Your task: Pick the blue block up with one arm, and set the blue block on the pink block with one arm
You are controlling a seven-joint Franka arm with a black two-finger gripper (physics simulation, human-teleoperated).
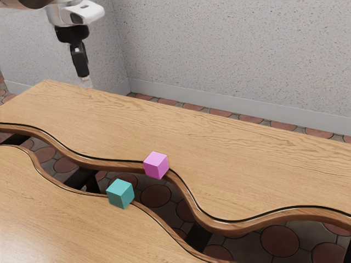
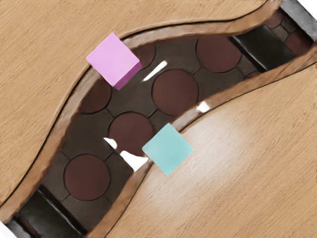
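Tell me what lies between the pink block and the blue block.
Only the winding gap in the table, with tiled floor below; no object sits there. The pink block and blue block perch on opposite edges. Both views show it.

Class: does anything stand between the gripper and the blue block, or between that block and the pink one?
No object does. The gripper hangs high over the far tabletop, with clear air down to the blue block. Between it and the pink block lies just the open gap separating the tabletops.
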